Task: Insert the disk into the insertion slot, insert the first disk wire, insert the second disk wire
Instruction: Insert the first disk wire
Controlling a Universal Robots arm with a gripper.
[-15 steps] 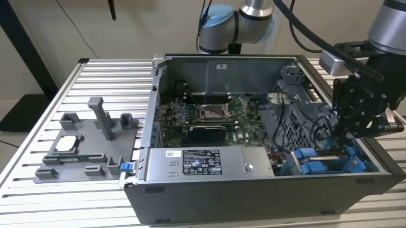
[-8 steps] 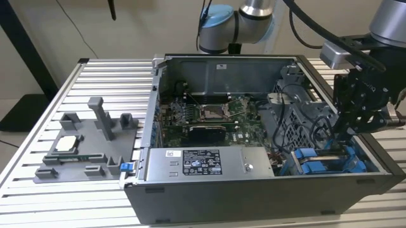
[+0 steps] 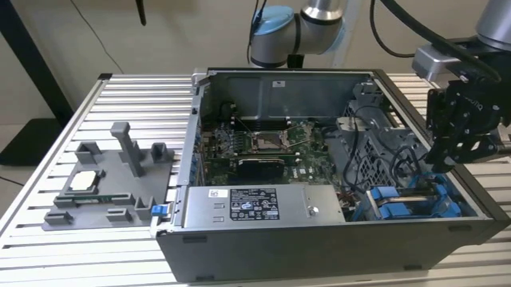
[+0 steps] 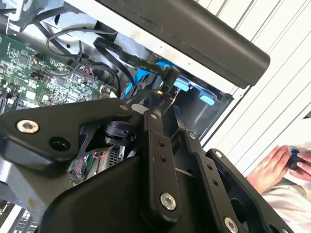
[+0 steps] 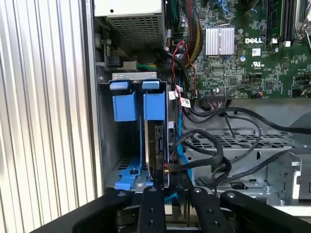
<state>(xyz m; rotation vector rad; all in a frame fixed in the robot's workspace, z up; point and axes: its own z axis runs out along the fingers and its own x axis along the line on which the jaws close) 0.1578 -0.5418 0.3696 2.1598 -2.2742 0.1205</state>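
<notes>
Insertion slot (image 3: 385,202): grey metal drive bay w/ bright blue plastic rails & tabs, lower right of exterior view, in front corner of the open PC case. Disk (image 5: 158,145) stands on edge inside the bay, blue carrier bracket at its end, thin dark side showing in first wrist view. Black disk wire (image 5: 197,137) loops just beside that side; connector seating can't be told.

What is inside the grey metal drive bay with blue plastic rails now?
A flat grey hard drive appears to stand on edge inside the grey metal drive bay, with black cables alongside. The black pincer covers the bay's near end.
</notes>
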